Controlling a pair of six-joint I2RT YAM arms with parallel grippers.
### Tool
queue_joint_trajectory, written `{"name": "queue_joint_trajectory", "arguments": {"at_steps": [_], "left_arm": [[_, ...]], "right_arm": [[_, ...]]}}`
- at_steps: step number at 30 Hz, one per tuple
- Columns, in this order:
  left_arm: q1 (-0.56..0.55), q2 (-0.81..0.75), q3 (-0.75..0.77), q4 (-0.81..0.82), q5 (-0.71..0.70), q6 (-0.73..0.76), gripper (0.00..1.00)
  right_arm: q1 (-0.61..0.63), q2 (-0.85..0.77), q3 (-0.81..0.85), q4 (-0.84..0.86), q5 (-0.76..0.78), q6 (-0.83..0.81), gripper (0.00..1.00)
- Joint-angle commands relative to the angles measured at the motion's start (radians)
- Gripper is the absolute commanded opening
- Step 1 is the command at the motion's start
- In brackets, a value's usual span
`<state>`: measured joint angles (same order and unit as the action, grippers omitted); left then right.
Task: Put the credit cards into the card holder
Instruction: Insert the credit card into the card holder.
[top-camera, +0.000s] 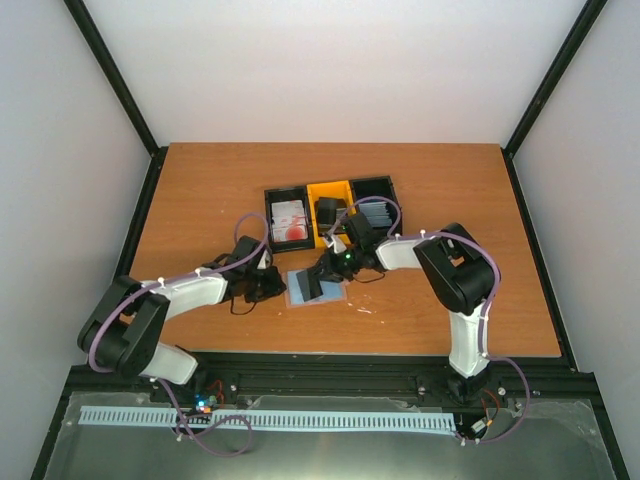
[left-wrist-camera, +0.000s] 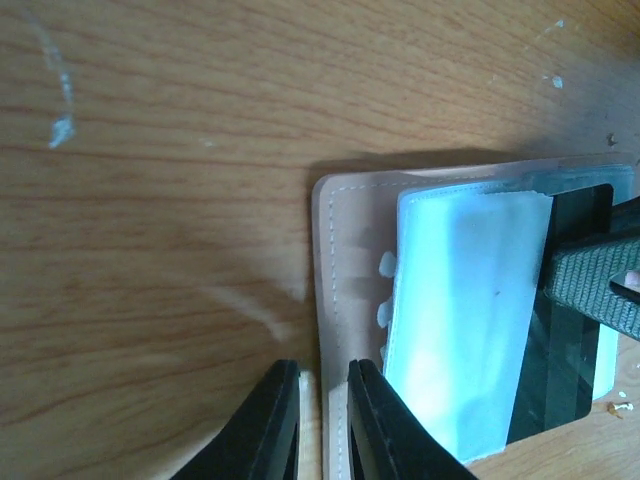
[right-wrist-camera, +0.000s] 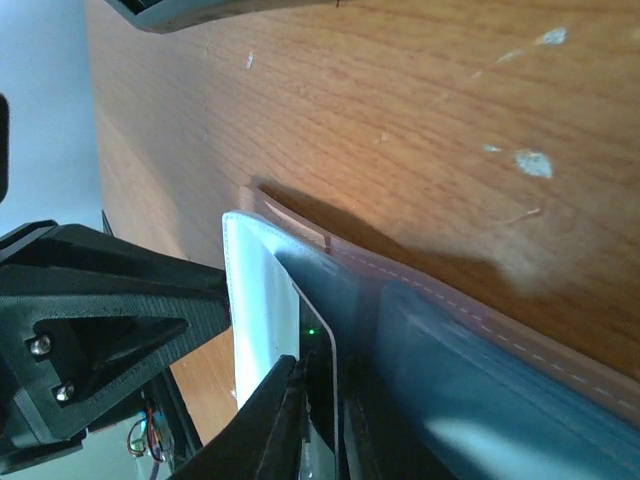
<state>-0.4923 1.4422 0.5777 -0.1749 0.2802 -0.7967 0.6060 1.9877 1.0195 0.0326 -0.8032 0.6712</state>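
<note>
The step in hand looks like seating one card. A dark card (left-wrist-camera: 562, 385) lies partly slid under the clear sleeve (left-wrist-camera: 455, 300) of the card holder (left-wrist-camera: 345, 250), with its far end exposed over the holder's middle. The holder lies flat near the middle of the table (top-camera: 200, 190). The three bins holding the rest of the cards are just beyond it at 12 o'clock: white-and-red cards (top-camera: 289, 224) in one, dark ones in the yellow bin (top-camera: 322, 190), and blue cards (top-camera: 376, 213) in the third. The left hand (left-wrist-camera: 325, 425) sits low at the holder's 9 o'clock edge. Its fingers are almost together with the stitched border running between them, so it appears to pinch the holder to keep it from sliding. The right hand (right-wrist-camera: 315, 430) comes in from about 2 o'clock, its fingers a narrow gap apart with the dark card's edge between them. I cannot tell whether they grip the card or merely flank it. To my eye the next move calls for a short, flat push toward 9 o'clock to bury the card fully while the left hand braces, then a clean release before fetching another card from the bins. Both arms are folded low, the forearms nearly level with the table and converging on the holder from opposite sides, the right elbow raised at 3 o'clock.
</note>
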Motion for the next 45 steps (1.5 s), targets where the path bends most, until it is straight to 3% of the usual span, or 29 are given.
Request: {"name": "queue_joint_trajectory", "arguments": {"at_steps": [1,7,9,15,20,24,29,45], "left_arm": [[-0.011,-0.062,-0.019,-0.036,-0.043,-0.024,0.17],[-0.011,-0.14,-0.034,-0.046,-0.065,-0.03,0.29],[-0.011,-0.158,-0.037,-0.051,-0.076,-0.032,0.32],[-0.011,-0.185,-0.057,0.006,-0.021,-0.026,0.48],[-0.011,-0.157,-0.046,0.089,0.043,-0.015,0.54],[-0.011,-0.114,-0.037,0.131,0.065,-0.009,0.54],[-0.011,-0.042,-0.015,0.146,0.078,-0.008,0.45],[-0.01,0.025,-0.008,0.193,0.125,0.009,0.34]], "right_arm": [[0.019,-0.009,0.023,-0.052,0.061,0.007,0.14],[0.02,-0.138,0.032,-0.217,0.271,-0.04,0.4],[0.02,-0.185,0.023,-0.256,0.331,-0.05,0.45],[0.057,-0.23,0.014,-0.341,0.399,-0.051,0.46],[0.076,-0.224,0.044,-0.456,0.534,-0.041,0.48],[0.098,-0.212,0.036,-0.443,0.536,-0.038,0.47],[0.116,-0.155,0.071,-0.438,0.519,-0.044,0.31],[0.145,-0.099,0.103,-0.412,0.414,-0.051,0.26]]}}
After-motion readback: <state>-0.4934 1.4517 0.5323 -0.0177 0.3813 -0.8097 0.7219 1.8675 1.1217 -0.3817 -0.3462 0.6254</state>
